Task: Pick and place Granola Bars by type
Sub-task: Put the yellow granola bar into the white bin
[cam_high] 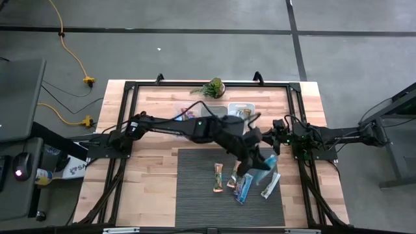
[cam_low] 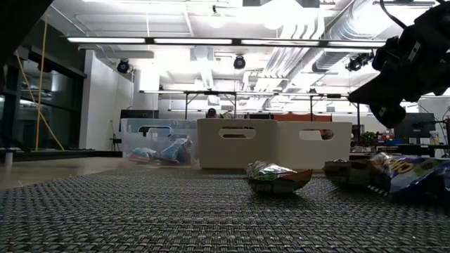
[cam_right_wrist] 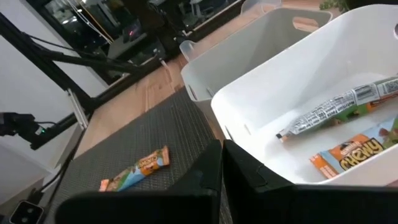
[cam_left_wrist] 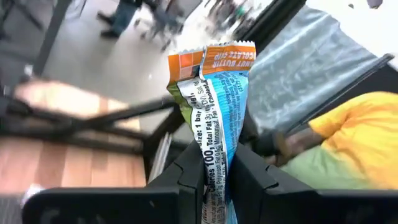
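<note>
My left gripper hangs above the right part of the grey mat, shut on a blue-and-white granola bar with an orange end. Several more granola bars lie flat on the mat below it: an orange one, a blue one and a white one. Other bars lie in the bins at the far side, among them a silver one and an orange one. My right gripper waits shut at the table's right, holding nothing. My left gripper pinches the bar's blue-and-white part between its two fingers. The bar runs along the fingers, and its orange end sticks out free beyond the fingertips. The gripper comes roughly level from the table's left. The bar is lifted clear of the mat.
Two white bins and a clear bin with blue bars stand in a row at the far side. A small green plant sits behind them. A black frame borders the wooden table.
</note>
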### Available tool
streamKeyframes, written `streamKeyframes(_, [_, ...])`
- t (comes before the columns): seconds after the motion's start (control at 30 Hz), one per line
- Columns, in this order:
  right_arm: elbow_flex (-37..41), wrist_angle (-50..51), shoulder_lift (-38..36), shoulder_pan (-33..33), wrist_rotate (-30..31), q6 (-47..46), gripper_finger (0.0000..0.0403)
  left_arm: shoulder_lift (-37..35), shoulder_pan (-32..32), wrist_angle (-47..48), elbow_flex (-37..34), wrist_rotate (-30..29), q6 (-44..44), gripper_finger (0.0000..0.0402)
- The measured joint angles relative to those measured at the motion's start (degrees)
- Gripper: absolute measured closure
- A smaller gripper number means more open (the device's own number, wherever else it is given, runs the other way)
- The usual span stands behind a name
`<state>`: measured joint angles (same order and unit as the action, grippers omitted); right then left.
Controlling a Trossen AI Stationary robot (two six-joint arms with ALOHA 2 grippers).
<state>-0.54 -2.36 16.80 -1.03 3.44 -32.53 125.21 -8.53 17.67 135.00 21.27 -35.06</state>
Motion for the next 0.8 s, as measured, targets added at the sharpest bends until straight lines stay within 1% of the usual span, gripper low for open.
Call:
streamKeyframes(0.2, [0.0, -0.1, 0.5, 0.0, 0.0, 0.0, 0.0402, 0.1, 3.1, -2.5, 0.0, 0.4, -0.2, 0.0350])
streamKeyframes(0.33, [0.0, -0.1, 0.5, 0.0, 0.0, 0.0, 0.0402, 0.1, 6.1, -2.8, 0.0, 0.2, -2.7, 0.0350])
streamKeyframes(0.4, [0.0, 0.0, 0.5, 0.0, 0.0, 0.0, 0.0402, 0.2, 7.8, -2.6, 0.0, -1.2, -4.2, 0.0350])
streamKeyframes(0.53, [0.0, 0.0, 0.5, 0.0, 0.0, 0.0, 0.0402, 0.4, 11.3, -1.0, 0.0, -7.9, -7.9, 0.0350])
streamKeyframes(0.67, [0.0, -0.1, 0.5, 0.0, 0.0, 0.0, 0.0402, 0.4, 14.9, 5.1, -0.1, -17.3, -12.7, 0.0350])
streamKeyframes(0.73, [0.0, 0.0, 0.5, 0.0, 0.0, 0.0, 0.0402, 0.4, 16.5, 8.1, -0.9, -21.1, -14.3, 0.0350])
streamKeyframes(0.8, [0.0, 0.0, 0.5, 0.0, 0.0, 0.0, 0.0402, 0.4, 17.9, 10.7, -1.9, -23.7, -16.0, 0.0350])
